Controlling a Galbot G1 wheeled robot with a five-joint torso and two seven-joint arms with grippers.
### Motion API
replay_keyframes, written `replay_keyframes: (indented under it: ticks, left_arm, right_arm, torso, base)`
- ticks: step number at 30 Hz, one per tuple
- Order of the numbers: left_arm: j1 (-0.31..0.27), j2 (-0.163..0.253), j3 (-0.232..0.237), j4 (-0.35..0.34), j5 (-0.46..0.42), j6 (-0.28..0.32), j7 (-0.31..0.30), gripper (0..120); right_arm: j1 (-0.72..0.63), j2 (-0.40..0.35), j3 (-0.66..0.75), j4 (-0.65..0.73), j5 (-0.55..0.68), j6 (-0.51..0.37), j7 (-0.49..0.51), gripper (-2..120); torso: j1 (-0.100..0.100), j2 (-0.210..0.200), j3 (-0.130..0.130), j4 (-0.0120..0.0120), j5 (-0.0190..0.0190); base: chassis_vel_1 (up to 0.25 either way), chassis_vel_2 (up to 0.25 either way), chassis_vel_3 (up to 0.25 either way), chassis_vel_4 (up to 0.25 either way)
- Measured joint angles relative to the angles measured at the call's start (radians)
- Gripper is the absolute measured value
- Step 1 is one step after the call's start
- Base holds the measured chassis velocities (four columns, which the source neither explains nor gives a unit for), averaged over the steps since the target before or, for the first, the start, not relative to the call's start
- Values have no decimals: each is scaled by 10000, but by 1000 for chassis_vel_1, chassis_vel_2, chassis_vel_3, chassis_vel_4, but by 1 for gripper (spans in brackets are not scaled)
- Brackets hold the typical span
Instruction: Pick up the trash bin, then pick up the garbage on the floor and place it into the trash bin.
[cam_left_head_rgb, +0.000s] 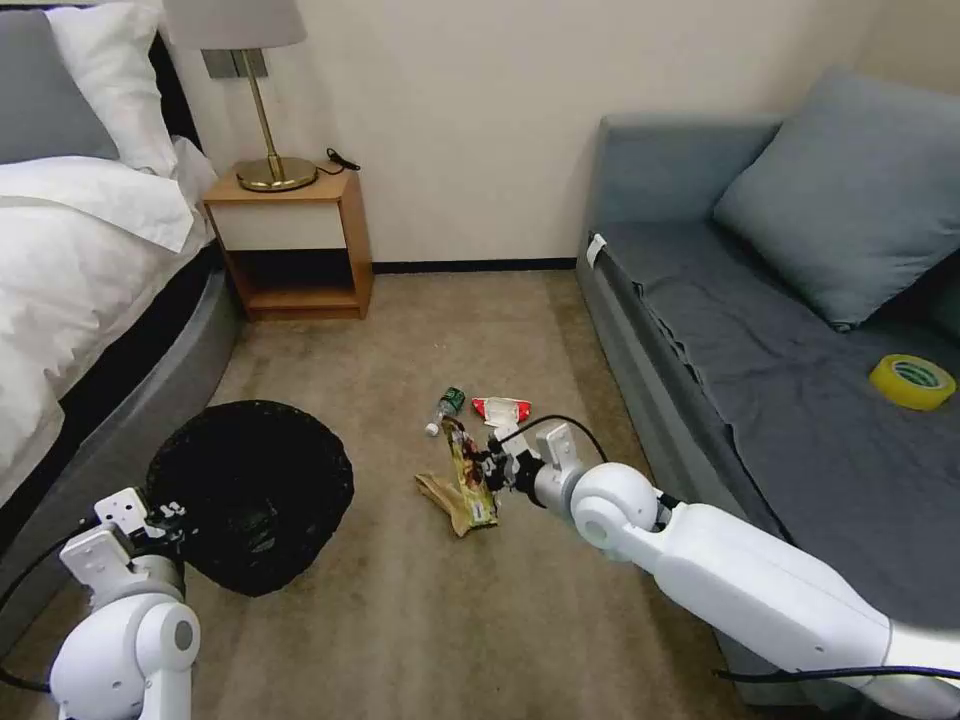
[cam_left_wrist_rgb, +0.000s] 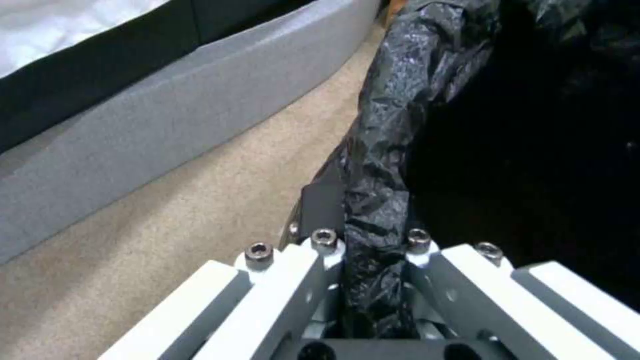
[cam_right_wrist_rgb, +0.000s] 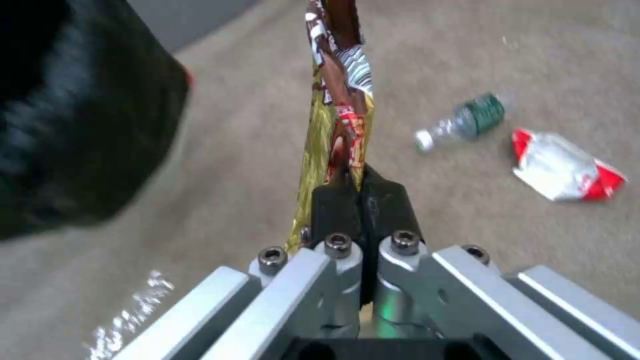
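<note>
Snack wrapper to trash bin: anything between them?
Head view: a brown paper wad on the carpet between the snack wrapper, held by the right gripper, and the trash bin, held by the left gripper.

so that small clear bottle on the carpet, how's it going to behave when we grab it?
The bottle lies on its side with a round body, so a nudge will probably roll it. It looks empty, hence likely light, and thin clear plastic may slip or squash between fingers. The carpet should damp rolling somewhat.

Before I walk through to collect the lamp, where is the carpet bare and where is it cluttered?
Bare carpet runs from the nightstand to the sofa. It is crowded mid-floor: bottle, red-and-white packet, paper wad, the right end effector holding the wrapper, and the trash bin in the left end effector.
</note>
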Motion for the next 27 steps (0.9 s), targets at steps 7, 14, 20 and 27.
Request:
replay_keyframes:
  ticks: [7,14,20,27]
  left_arm:
    - [41,-57,138,1,144,-38,9,2]
    - [128,-123,170,-80,224,-53,12,2]
    - [215,-177,223,-208,278,-61,13,2]
    - [329,-246,336,-331,333,-61,10,2]
  right_arm:
    - [306,176,256,858,549,-186,227,0]
    - [723,453,274,1241,1046,-308,484,0]
    - [1075,860,39,1413,1299,-387,763,0]
    - [1493,1491,-315,1386,1502,-464,1014,0]
  torso:
    - [0,1,0,0,0]
    - [0,0,0,0,-1]
    - [0,0,0,0,-1]
    - [0,1,0,0,-2]
  base:
    - [0,0,0,0]
    - [0,0,0,0]
    - [0,0,0,0]
    - [0,0,0,0]
